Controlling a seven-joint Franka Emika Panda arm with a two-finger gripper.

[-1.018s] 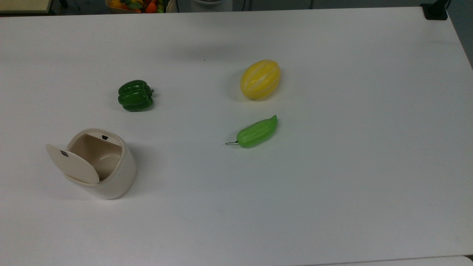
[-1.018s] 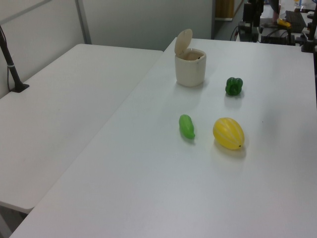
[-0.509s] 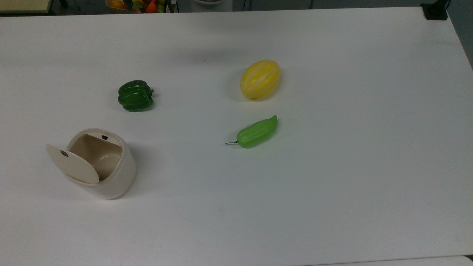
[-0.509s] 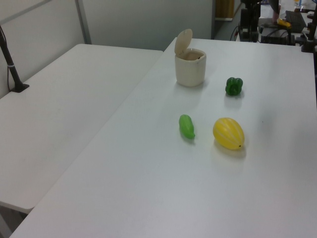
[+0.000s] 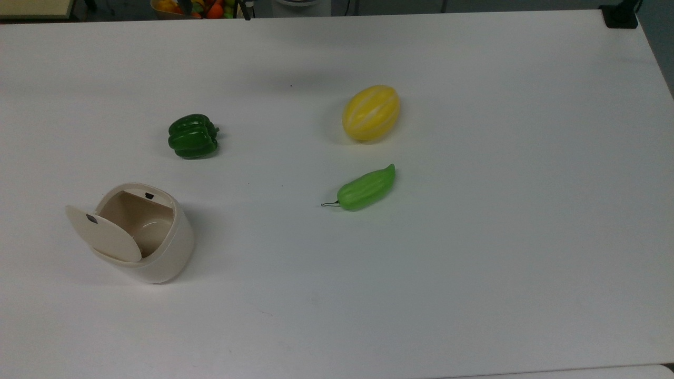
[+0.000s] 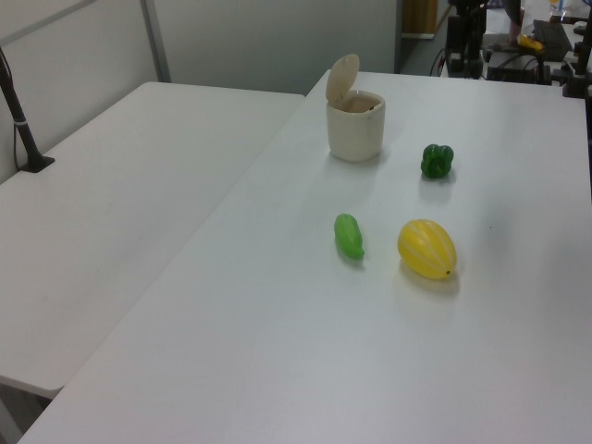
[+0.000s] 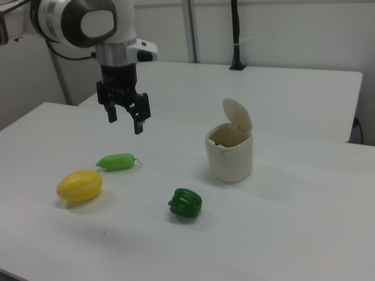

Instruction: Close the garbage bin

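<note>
Gripper (image 7: 125, 122) hangs open, holding nothing, above the table (image 5: 474, 237). We see green pepper (image 7: 186, 203), cucumber (image 7: 116, 161) & melon (image 7: 79, 185) nearby, none blocking garbage bin (image 7: 229, 153), lid up.

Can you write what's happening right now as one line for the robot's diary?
stage: approach | claw: open, empty, in the air | garbage bin: upright, lid open | contact: none | left: close lid

white rounded arm (image 7: 88, 23), black two-fingered claw (image 7: 124, 122).
</note>
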